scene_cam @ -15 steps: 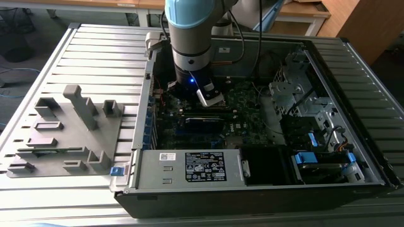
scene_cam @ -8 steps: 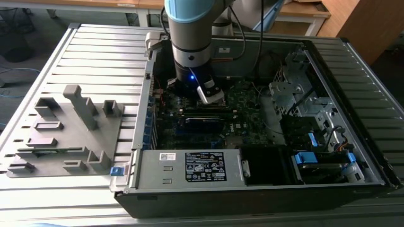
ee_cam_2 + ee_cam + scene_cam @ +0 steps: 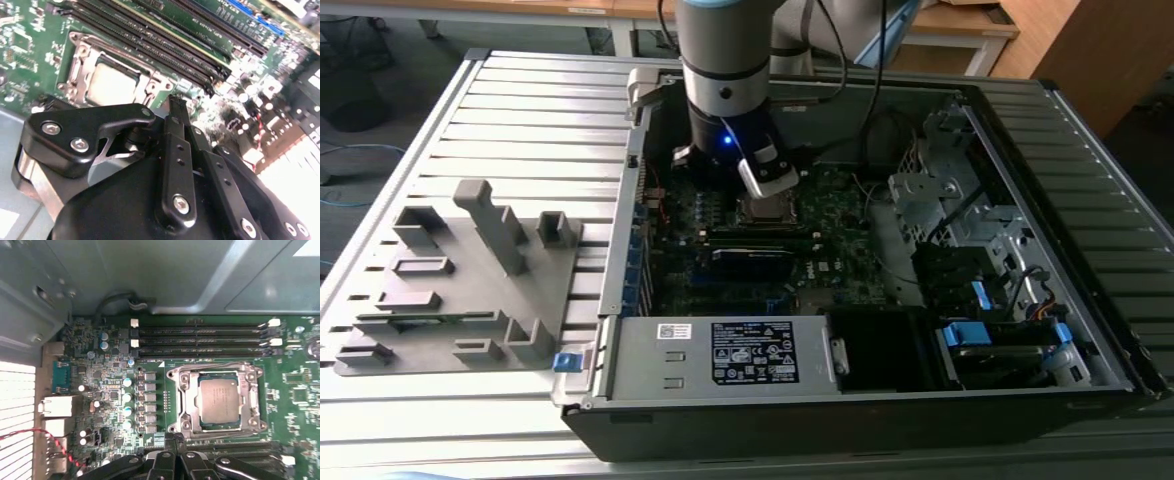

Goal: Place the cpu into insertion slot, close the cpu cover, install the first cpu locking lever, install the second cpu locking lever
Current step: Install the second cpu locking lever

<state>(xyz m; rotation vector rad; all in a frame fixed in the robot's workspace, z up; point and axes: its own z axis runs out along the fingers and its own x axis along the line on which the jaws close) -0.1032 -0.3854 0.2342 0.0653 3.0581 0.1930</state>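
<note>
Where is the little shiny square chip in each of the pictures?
Exterior view: the cpu sits in its socket on the motherboard, just below the gripper.
Second wrist view: the cpu lies inside the cpu cover, just beyond the gripper.
First wrist view: the cpu lies in the cpu cover, beside the long memory slots.
Shared landmark: the silvery cover framing it.

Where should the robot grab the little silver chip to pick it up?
By two opposite edges, coming straight down from above, because the cpu lies flat in its socket. Right now the cpu cover seems to lie over those edges, leaving just the flat top bare, so a pinch would probably fail.
</note>
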